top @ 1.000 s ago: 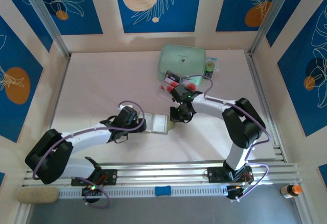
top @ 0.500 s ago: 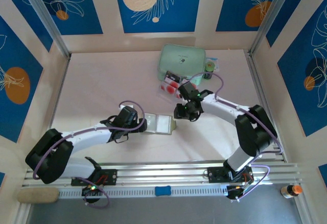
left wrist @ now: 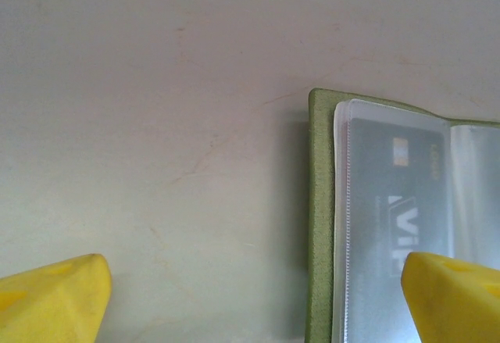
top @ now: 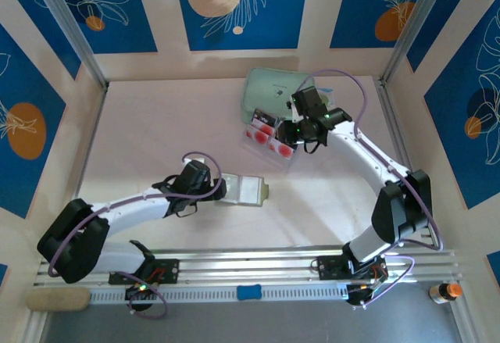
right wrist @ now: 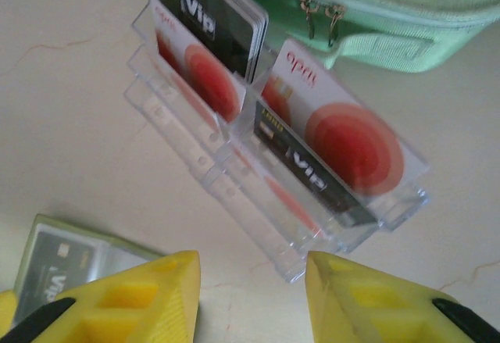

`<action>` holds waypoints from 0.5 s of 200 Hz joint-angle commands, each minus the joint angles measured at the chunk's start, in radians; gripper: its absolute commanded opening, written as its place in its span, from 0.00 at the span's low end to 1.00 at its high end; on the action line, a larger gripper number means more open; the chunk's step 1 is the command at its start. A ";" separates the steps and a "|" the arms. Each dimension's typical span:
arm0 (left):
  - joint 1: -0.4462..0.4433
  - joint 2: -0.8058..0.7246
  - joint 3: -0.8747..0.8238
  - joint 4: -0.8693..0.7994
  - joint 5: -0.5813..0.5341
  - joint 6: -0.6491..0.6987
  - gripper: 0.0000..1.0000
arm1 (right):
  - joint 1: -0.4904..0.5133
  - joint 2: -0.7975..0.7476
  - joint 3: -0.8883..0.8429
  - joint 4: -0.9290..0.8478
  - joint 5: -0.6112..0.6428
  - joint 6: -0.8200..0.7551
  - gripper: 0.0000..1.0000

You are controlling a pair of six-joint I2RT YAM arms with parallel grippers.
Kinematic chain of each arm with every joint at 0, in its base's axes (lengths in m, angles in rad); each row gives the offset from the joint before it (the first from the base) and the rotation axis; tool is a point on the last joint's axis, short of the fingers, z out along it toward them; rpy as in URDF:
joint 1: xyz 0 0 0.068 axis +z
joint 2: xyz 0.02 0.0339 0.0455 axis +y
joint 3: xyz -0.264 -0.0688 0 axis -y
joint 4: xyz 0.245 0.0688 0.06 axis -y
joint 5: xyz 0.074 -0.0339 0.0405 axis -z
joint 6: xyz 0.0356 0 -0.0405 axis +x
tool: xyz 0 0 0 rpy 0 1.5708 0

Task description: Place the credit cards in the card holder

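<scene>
Over credit cards (right wrist: 344, 144), right hand (right wrist: 250, 284)

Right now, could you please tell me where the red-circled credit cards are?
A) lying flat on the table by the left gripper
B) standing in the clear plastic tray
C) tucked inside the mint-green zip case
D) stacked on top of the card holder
B: the right wrist view shows the credit cards upright in the slots of the clear plastic tray, beside the mint-green zip case.
</scene>
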 commanded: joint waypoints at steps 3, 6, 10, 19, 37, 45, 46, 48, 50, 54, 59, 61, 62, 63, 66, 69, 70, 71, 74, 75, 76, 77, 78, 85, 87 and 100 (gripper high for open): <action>0.009 -0.023 0.031 -0.013 0.005 0.020 0.95 | 0.002 0.076 0.065 -0.081 0.030 -0.108 0.36; 0.008 -0.023 0.031 -0.013 0.005 0.021 0.95 | 0.002 0.085 0.073 -0.083 0.031 -0.114 0.35; 0.008 -0.023 0.030 -0.013 0.004 0.021 0.95 | 0.003 0.094 0.081 -0.086 0.034 -0.121 0.34; 0.009 -0.023 0.032 -0.014 0.003 0.021 0.96 | 0.007 0.116 0.098 -0.094 0.043 -0.137 0.32; 0.009 -0.022 0.035 -0.019 0.003 0.021 0.95 | 0.017 0.159 0.127 -0.108 0.076 -0.163 0.29; 0.009 -0.023 0.036 -0.019 0.003 0.021 0.96 | 0.021 0.175 0.138 -0.115 0.091 -0.174 0.29; 0.009 -0.023 0.037 -0.019 0.003 0.021 0.95 | 0.022 0.177 0.139 -0.114 0.093 -0.176 0.29; 0.009 -0.023 0.036 -0.021 0.003 0.022 0.96 | 0.023 0.181 0.141 -0.115 0.096 -0.178 0.29; 0.008 -0.022 0.037 -0.020 0.003 0.022 0.96 | 0.026 0.184 0.144 -0.116 0.099 -0.181 0.29; 0.009 -0.023 0.038 -0.022 0.003 0.022 0.96 | 0.028 0.192 0.149 -0.119 0.108 -0.186 0.29; 0.008 -0.023 0.036 -0.023 0.003 0.023 0.95 | 0.032 0.201 0.154 -0.122 0.116 -0.191 0.29; 0.008 -0.023 0.038 -0.023 0.003 0.023 0.95 | 0.034 0.204 0.155 -0.122 0.120 -0.194 0.29; 0.009 -0.024 0.036 -0.023 0.003 0.023 0.95 | 0.035 0.206 0.156 -0.122 0.121 -0.195 0.29; 0.009 -0.024 0.038 -0.023 0.003 0.023 0.95 | 0.036 0.207 0.157 -0.122 0.122 -0.196 0.29; 0.009 -0.025 0.038 -0.025 0.002 0.024 0.95 | 0.038 0.213 0.159 -0.122 0.128 -0.200 0.29; 0.009 -0.024 0.039 -0.026 0.002 0.024 0.95 | 0.040 0.218 0.161 -0.124 0.133 -0.203 0.29; 0.009 -0.024 0.039 -0.026 0.002 0.024 0.95 | 0.041 0.219 0.162 -0.124 0.135 -0.204 0.29; 0.010 -0.024 0.038 -0.027 0.002 0.023 0.95 | 0.042 0.221 0.163 -0.124 0.138 -0.205 0.29; 0.010 -0.025 0.038 -0.027 0.002 0.024 0.95 | 0.045 0.225 0.165 -0.124 0.143 -0.207 0.29; 0.010 -0.025 0.039 -0.027 0.002 0.024 0.95 | 0.046 0.227 0.166 -0.125 0.144 -0.208 0.29; 0.009 -0.026 0.038 -0.027 0.001 0.024 0.95 | 0.047 0.229 0.167 -0.126 0.146 -0.210 0.29; 0.009 -0.025 0.038 -0.027 0.000 0.025 0.95 | 0.047 0.230 0.168 -0.125 0.147 -0.211 0.29; 0.009 -0.026 0.038 -0.027 0.000 0.024 0.95 | 0.048 0.232 0.168 -0.125 0.149 -0.212 0.28; 0.008 -0.026 0.038 -0.028 -0.001 0.024 0.95 | 0.053 0.243 0.174 -0.127 0.159 -0.217 0.28; 0.009 -0.026 0.039 -0.029 -0.001 0.025 0.95 | 0.054 0.246 0.176 -0.127 0.163 -0.218 0.28; 0.008 -0.026 0.039 -0.028 -0.001 0.024 0.95 | 0.065 0.264 0.184 -0.128 0.177 -0.229 0.28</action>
